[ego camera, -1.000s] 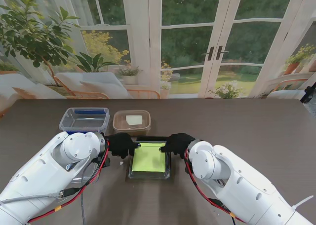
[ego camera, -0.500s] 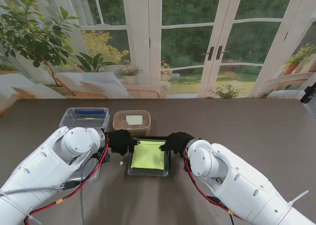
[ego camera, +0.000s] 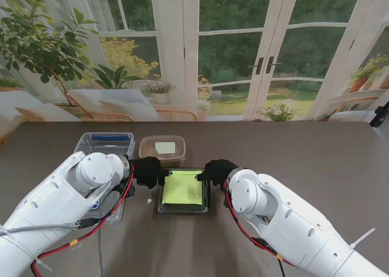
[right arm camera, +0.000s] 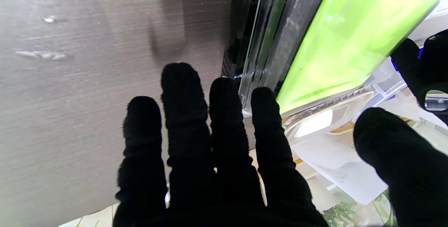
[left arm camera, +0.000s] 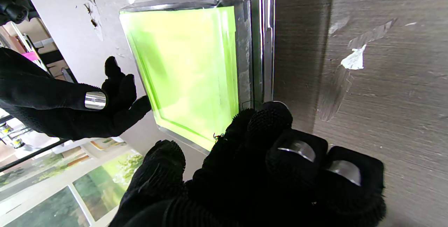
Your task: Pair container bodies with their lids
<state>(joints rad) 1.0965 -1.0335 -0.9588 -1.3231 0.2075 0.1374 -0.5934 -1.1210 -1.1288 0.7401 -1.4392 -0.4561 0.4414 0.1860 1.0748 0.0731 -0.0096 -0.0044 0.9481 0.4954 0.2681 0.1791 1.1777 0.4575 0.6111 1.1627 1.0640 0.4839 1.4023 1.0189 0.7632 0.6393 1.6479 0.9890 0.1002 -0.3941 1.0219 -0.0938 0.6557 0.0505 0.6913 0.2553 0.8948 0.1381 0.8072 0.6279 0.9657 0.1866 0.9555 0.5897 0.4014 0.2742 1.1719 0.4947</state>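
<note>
On the dark wooden table [ego camera: 316, 149] I count three containers. The first is a black box with a green sheet inside [ego camera: 183, 191]; it lies in the middle of the table, near to me, and a clear lid [left arm camera: 259, 38] sits on top of it. The second is a brown box [ego camera: 162, 149], farther from me and just beside the far edge of the green one; it has one white paper inside. The third is a clear box with a blue edge [ego camera: 104, 146], to the left of the brown one. One more clear piece [ego camera: 113, 205] lies on the left under the left arm, but I cannot tell if it is a lid or a box.

There are two hands, both in black gloves. The left hand [ego camera: 148, 171] is at the far left corner of the green box. In the left wrist view its fingers [left arm camera: 276, 122] are bent and touch the rim of the lid, but I cannot tell if they really grip it. The right hand [ego camera: 214, 170] is at the far right corner of the same box. In the right wrist view its four fingers [right arm camera: 224, 115] are straight and spread, with the thumb apart, and the tips rest at the edge of the lid; it holds nothing.

Some small white paper scraps [left arm camera: 354, 60] are stuck on the table beside the green box.
</note>
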